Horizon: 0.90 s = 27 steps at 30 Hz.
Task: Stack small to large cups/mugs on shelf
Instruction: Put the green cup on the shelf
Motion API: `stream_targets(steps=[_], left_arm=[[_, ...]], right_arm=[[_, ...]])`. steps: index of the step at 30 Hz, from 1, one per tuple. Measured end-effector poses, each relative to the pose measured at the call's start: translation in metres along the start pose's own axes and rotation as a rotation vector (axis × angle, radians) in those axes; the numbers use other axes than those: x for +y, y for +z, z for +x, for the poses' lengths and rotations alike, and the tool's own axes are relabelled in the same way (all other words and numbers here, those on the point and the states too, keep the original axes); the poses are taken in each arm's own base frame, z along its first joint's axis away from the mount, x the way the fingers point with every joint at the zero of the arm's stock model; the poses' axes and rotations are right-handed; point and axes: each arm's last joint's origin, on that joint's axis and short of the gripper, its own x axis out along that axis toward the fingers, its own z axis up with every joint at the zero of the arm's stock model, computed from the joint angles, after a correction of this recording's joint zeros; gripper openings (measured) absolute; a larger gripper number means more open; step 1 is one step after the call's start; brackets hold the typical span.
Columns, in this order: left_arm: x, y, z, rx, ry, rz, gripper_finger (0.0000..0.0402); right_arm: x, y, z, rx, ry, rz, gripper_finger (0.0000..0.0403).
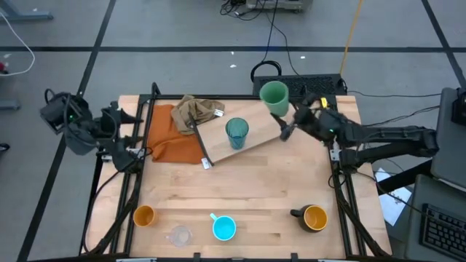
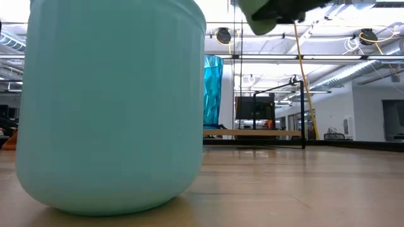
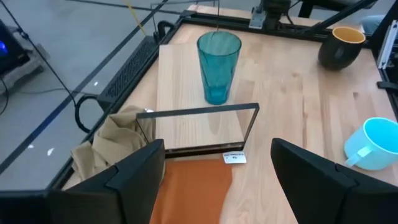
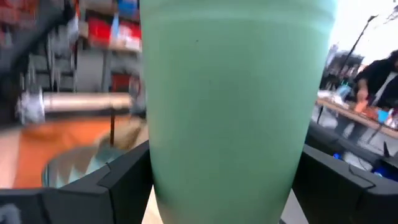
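Right hand (image 1: 285,120) grips green cup (image 1: 274,97) above shelf (image 1: 255,131); teal tumbler (image 1: 237,133) on it.

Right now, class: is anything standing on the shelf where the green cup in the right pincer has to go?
Yes. The teal tumbler stands upright on the shelf, near its middle. The right pincer holds the green cup at the shelf's far right end, where the board looks bare.

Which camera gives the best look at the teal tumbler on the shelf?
The left wrist view: the teal tumbler stands upright, whole and unblocked on the shelf. The high view shows mainly its rim, the low view a distant sliver, the right wrist view only its rim.
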Motion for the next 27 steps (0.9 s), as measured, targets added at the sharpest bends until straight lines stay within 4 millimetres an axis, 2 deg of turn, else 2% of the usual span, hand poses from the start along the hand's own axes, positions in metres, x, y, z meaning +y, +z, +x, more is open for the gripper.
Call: stream_targets(steps=[4,7,16,21,27], left_arm=[[-0.003,-0.001,0.002,0.006,0.007,-0.005,0.0296],[-0.003,-0.001,0.002,0.003,0.011,-0.014,0.0296],[-0.005,0.000,0.003,-0.001,0.012,-0.032,0.0296],[-0.005,0.000,0.003,0.006,0.005,-0.042,0.0296],[-0.007,0.000,0.004,0.007,0.006,-0.054,0.0296]], right_arm=[[0.003,-0.028,-0.011,-0.139,-0.005,0.085,0.0308],[0.008,-0.045,-0.014,-0.162,-0.004,0.105,0.0308],[0.029,-0.055,-0.007,-0.142,-0.007,0.078,0.0308],[0.036,-0.075,-0.003,-0.124,0.001,0.089,0.0307],[0.033,-0.098,-0.014,-0.207,-0.032,0.188,0.0307]])
